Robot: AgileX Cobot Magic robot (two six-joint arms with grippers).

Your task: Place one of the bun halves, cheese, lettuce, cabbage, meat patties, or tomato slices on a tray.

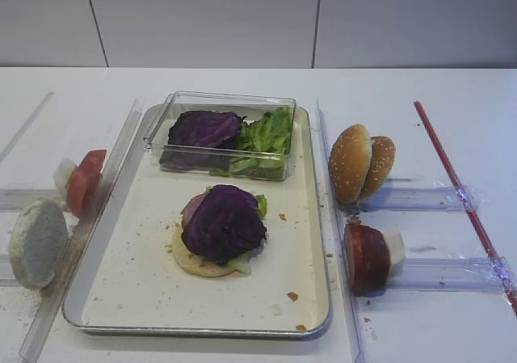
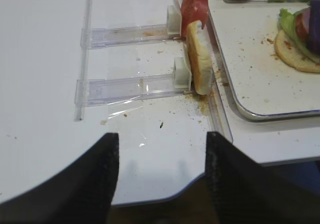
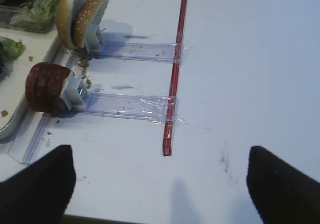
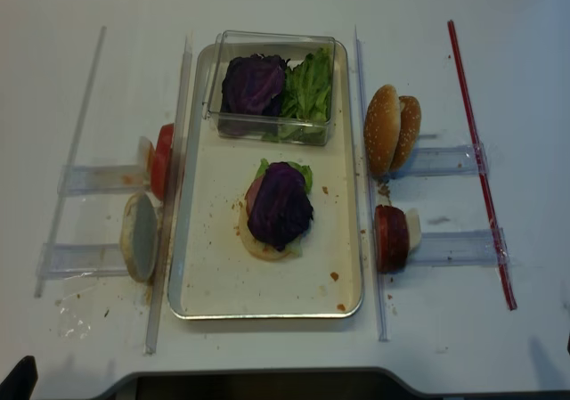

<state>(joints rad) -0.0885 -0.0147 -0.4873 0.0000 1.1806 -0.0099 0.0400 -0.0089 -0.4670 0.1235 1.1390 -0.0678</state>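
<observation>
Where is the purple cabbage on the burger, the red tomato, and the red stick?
purple cabbage [image 1: 224,222], exterior high view, middle of the leaf.
tomato [image 1: 84,181], exterior high view, red face of the slice.
red stick [image 3: 176,69], right wrist view, midway along it.

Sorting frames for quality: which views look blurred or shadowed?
Both wrist views: dark gripper fingers blurred in the foreground, table sharp. Realsense high view: soft and dim, tray rim glinting. Other high view: hazy, faint shadows under the sesame buns.

- Small clear plastic box at far end, holding leaves.
- Clear acrylic slotted holders on white counter, both sides.
- Thin red strip taped along right side.
- Crumbs scattered.
</observation>
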